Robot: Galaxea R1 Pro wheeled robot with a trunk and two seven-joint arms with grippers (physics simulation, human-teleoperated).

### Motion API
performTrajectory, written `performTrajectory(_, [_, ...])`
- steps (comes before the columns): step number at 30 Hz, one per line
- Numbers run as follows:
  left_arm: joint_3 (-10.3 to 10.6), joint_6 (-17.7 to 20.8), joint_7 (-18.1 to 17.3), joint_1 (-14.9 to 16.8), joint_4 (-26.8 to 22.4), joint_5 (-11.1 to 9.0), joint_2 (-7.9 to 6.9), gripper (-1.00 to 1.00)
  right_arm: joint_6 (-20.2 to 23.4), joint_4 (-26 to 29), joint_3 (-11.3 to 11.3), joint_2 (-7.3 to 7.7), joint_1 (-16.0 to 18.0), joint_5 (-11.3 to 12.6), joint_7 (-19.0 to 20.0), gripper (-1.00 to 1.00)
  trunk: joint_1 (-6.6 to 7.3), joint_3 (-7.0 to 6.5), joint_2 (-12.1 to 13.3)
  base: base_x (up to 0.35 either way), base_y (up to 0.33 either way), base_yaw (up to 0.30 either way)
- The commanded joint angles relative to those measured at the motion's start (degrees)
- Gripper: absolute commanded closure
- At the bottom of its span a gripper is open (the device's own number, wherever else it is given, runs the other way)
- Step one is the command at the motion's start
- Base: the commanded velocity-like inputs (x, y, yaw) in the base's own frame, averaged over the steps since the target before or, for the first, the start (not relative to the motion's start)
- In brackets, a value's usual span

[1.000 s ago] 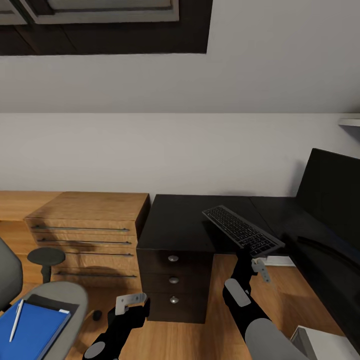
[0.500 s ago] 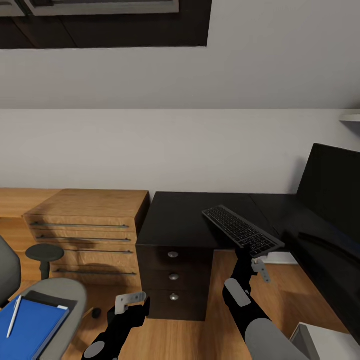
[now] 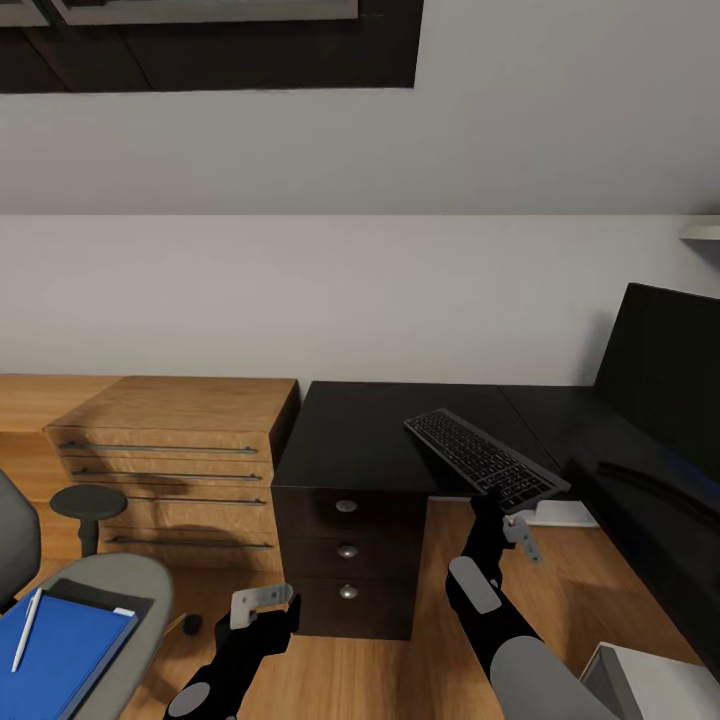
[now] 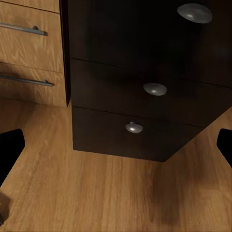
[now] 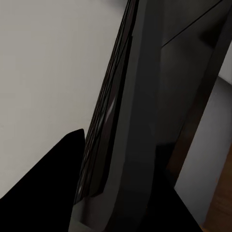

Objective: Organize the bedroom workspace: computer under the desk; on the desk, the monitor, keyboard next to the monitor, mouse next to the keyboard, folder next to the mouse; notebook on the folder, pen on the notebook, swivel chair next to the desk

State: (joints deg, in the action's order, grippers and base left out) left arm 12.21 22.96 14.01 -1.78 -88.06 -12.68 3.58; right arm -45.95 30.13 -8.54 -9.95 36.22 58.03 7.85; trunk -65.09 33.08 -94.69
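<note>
My right gripper (image 3: pixel 497 507) is shut on the near edge of the keyboard (image 3: pixel 484 461), holding it tilted above the front edge of the black desk (image 3: pixel 360 430). The right wrist view shows the keyboard (image 5: pixel 123 121) edge-on. The monitor (image 3: pixel 665 375) stands at the right. My left gripper (image 3: pixel 264 603) hangs open and empty over the floor, facing the drawer unit (image 4: pixel 145 87). At lower left, the swivel chair (image 3: pixel 105 590) carries the blue folder (image 3: pixel 55 650) with the pen (image 3: pixel 25 630) on top. The mouse (image 3: pixel 192 627) is not in view. I cannot make out the notebook.
A low light-wood cabinet (image 3: pixel 170 440) stands left of the desk against the wall. A dark round pad on a post (image 3: pixel 90 505) rises by the chair. A pale grey box (image 3: pixel 640 680) sits at the lower right. Wood floor (image 4: pixel 96 193) lies open before the drawers.
The whole picture has shifted a little, so the camera has moved. The chair still sits at the left edge. Both arms and the held keyboard keep their places.
</note>
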Motion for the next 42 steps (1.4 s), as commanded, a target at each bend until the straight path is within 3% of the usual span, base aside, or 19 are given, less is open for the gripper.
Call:
performTrajectory(1, [0.1, 0.2, 0.5, 0.0, -0.1, -0.6, 0.0, -1.0, 0.1, -0.2, -0.1, -0.05, 0.0, 1.9, 0.5, 1.0, 0.0, 0.06, 0.0, 0.0, 0.0, 0.0])
performTrajectory(18, [0.0, 0.2, 0.4, 0.0, -0.1, -0.6, -0.06, -1.0, 0.1, -0.2, -0.1, -0.05, 0.0, 1.9, 0.5, 1.0, 0.0, 0.06, 0.0, 0.0, 0.0, 0.0])
performTrajectory(29, [0.0, 0.2, 0.5, 0.0, 0.0, -0.6, -0.1, -1.0, 0.0, -0.1, -0.1, -0.05, 0.0, 1.9, 0.5, 1.0, 1.75, -1.38, 3.2, 0.0, 0.0, 0.0])
performTrajectory(42, [0.0, 0.2, 0.4, 0.0, 0.1, -0.6, -0.23, -1.0, 0.0, -0.1, -0.1, -0.05, 0.0, 2.0, 0.5, 1.0, 1.75, -1.38, 3.2, -0.068, 0.0, 0.0])
